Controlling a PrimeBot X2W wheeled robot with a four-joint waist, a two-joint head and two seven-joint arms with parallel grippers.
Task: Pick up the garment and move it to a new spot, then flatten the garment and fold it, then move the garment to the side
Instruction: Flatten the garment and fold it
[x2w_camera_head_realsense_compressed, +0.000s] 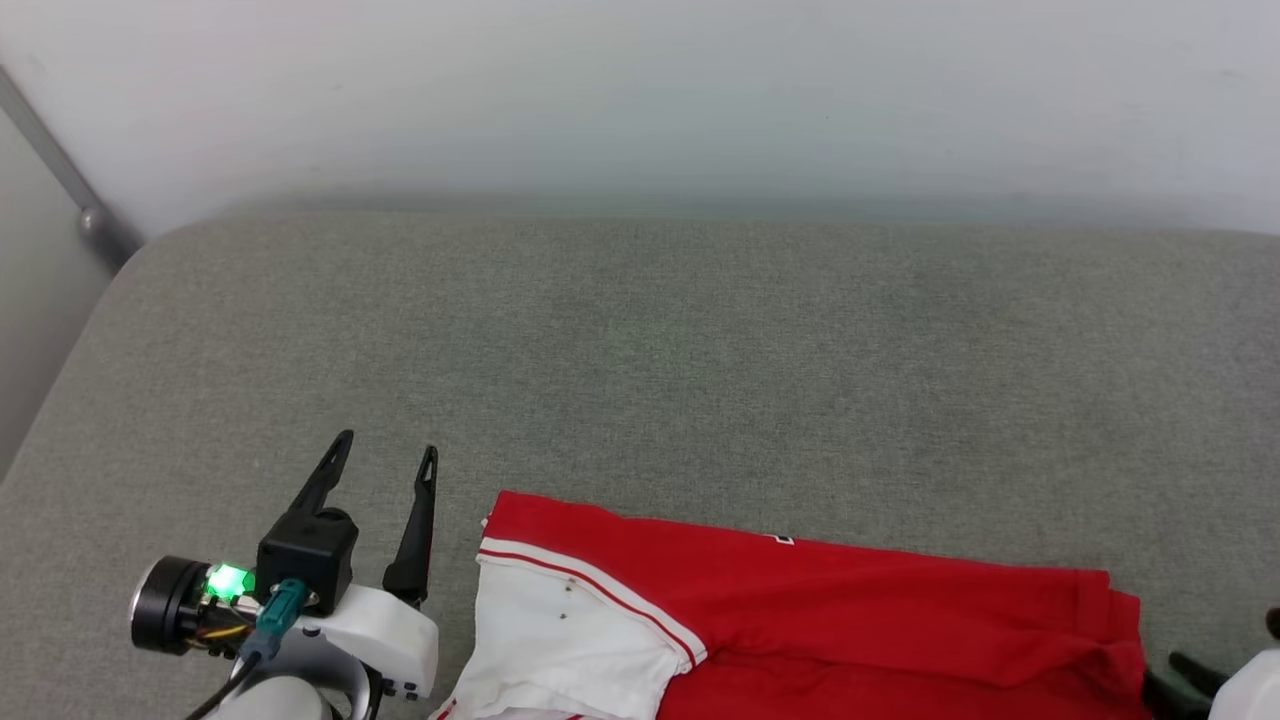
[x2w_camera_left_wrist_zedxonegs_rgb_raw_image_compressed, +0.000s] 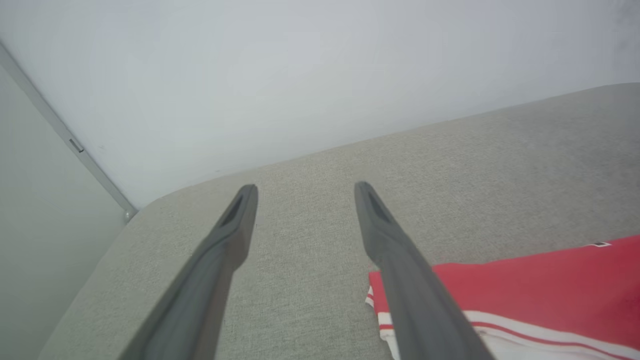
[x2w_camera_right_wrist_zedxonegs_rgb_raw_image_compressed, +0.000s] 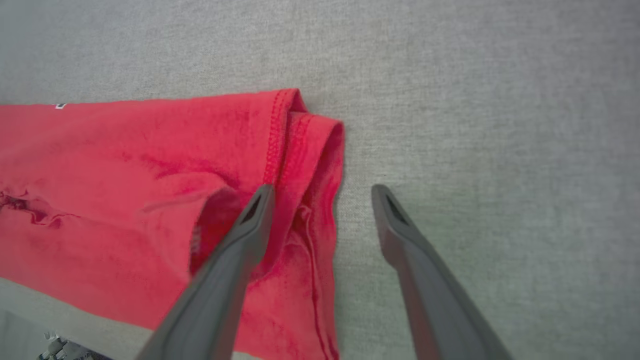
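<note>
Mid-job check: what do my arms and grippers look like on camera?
The left gripper has two long black fingers tapering to slotted tips, on a black block and a glossy white shell. Beside them: a lit green indicator, a teal connector with dark cable, and a silver-rimmed black cylinder. The right gripper has matching dark grey slotted fingers and a white shell.

The garment (x2w_camera_head_realsense_compressed: 850, 620) is laid on a padded surface (x2w_camera_head_realsense_compressed: 640, 350) along the bottom of the head view, from centre to lower right. A wall (x2w_camera_head_realsense_compressed: 640, 100) is seen behind it, across the top. The left gripper (x2w_camera_head_realsense_compressed: 388, 450) is placed at lower left, just beside the garment's left end. In the right wrist view, the right gripper (x2w_camera_right_wrist_zedxonegs_rgb_raw_image_compressed: 324, 192) is set astride the garment's edge, one finger over cloth, the other over the surface.
</note>
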